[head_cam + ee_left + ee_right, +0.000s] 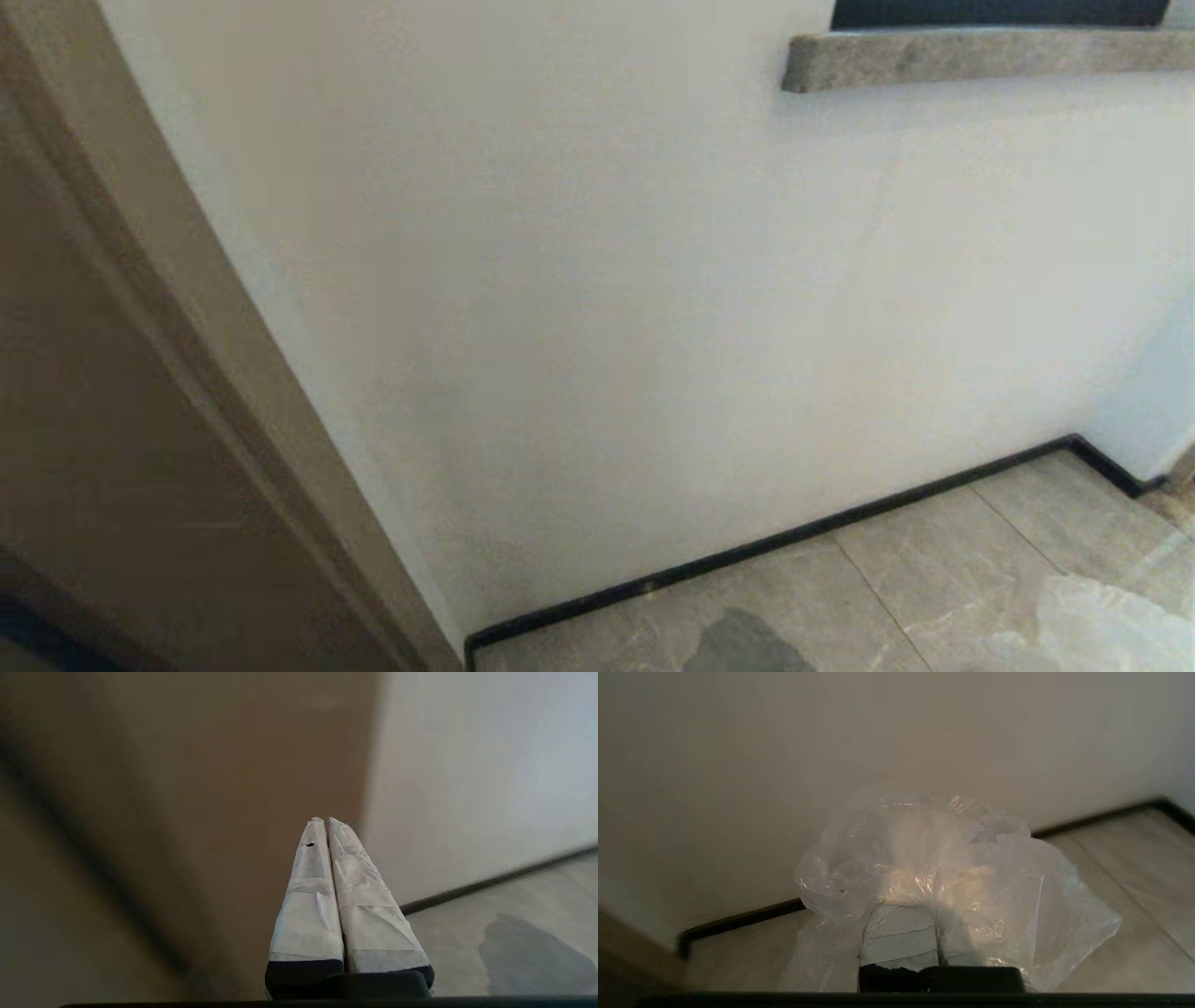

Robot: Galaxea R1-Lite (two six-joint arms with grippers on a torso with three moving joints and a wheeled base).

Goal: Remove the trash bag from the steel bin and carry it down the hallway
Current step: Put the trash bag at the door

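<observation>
Across most of the head view stands a white wall (607, 280), with a brown door panel (112, 420) slanting down the left side and a grey stone ledge (980, 58) at the upper right. Along the foot of the wall runs a black baseboard (794, 537), and below it lie grey marbled floor tiles (934, 579) of the hallway. At the lower right corner a bit of the clear trash bag (1111, 625) pokes into the frame. Neither arm shows here.

From the left wrist view, the left gripper (325, 820) sits in the lower middle of the frame, its two white-wrapped fingers (308, 905) pressed together with nothing between them. Behind it are the brown door panel on the left and the white wall, baseboard and tiles on the right.

From the right wrist view, the right gripper (937, 933) is at the lower middle, its wrapped fingers (901, 938) closed and pinching the crinkly trash bag, which bunches up over them and fills the centre of the frame, above the tiles and in front of the wall.
</observation>
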